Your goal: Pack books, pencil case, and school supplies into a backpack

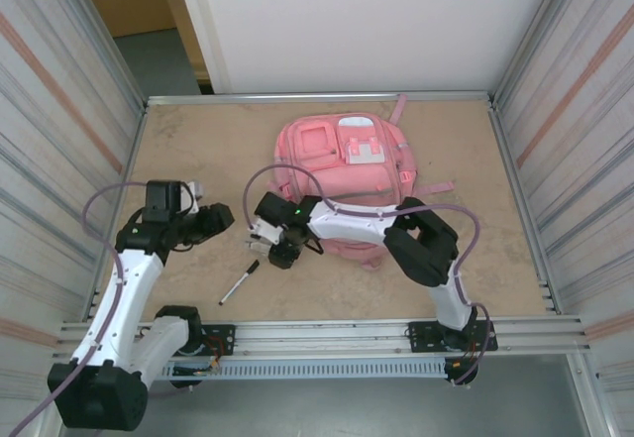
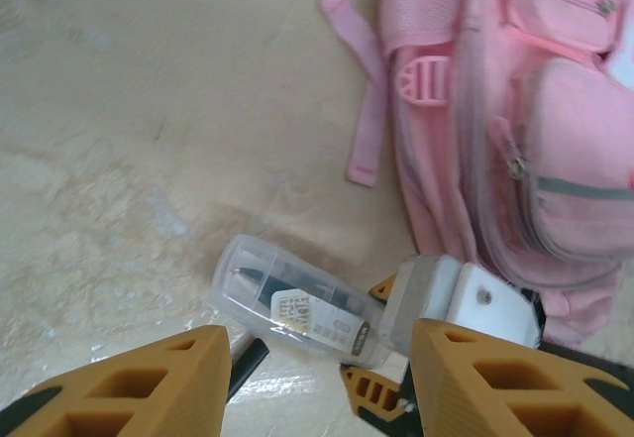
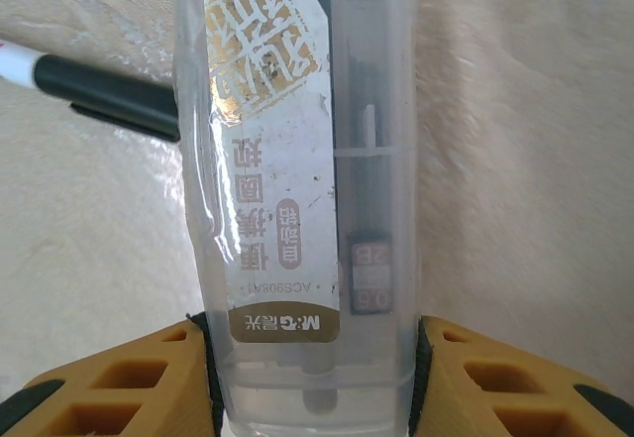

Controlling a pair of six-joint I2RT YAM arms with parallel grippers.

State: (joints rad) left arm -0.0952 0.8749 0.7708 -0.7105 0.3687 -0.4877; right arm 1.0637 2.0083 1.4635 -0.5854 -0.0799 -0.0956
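Right gripper is clamping a clear plastic case, lying at 8 o'clock off the pink backpack. Probably light, rigid, slick: its flat sidewalls are offering surest purchase. Left gripper is hanging half open, empty.

A: What is underneath it all?
B: A pale beige, mottled flat tabletop.
A: And around it?
B: Ribbed grey metal side walls, a plain white back panel, and a silver aluminium rail along the near edge.
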